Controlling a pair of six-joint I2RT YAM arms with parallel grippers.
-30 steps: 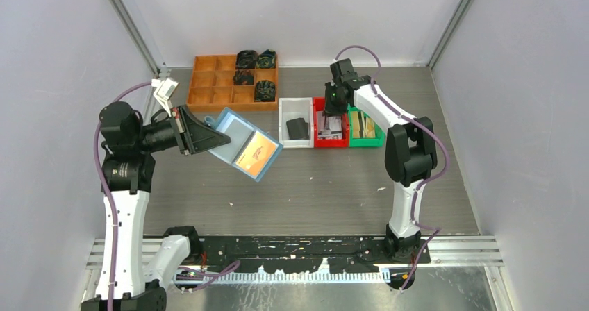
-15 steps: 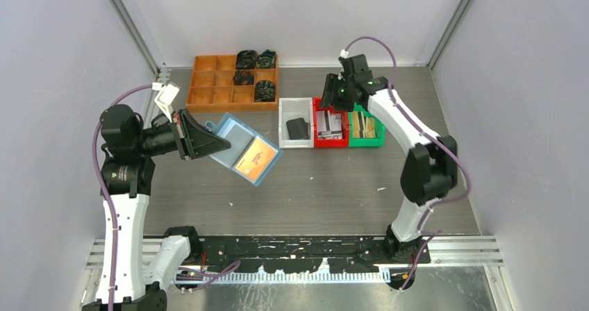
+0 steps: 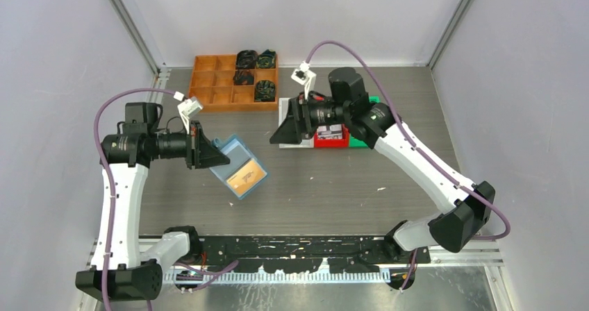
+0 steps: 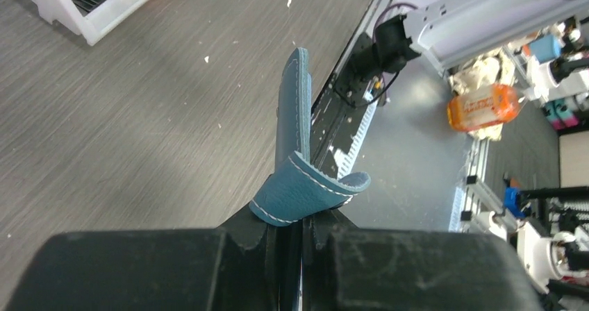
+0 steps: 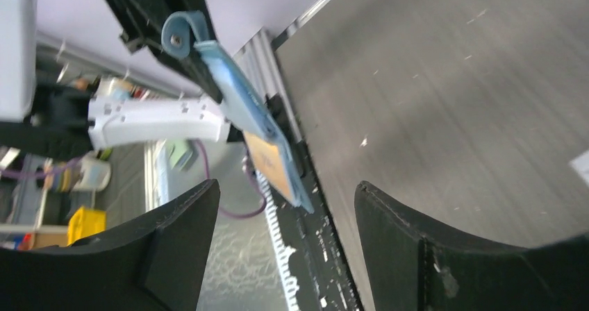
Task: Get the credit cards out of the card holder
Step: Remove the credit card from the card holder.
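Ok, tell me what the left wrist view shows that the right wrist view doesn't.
Left wrist only: the card holder seen edge-on, and a white bin in the top left corner. Right wrist only: the right gripper with its fingers wide open and clear of the holder, plus the orange panel on the holder's face. Both: the card holder with its tab loop, and the grey table.
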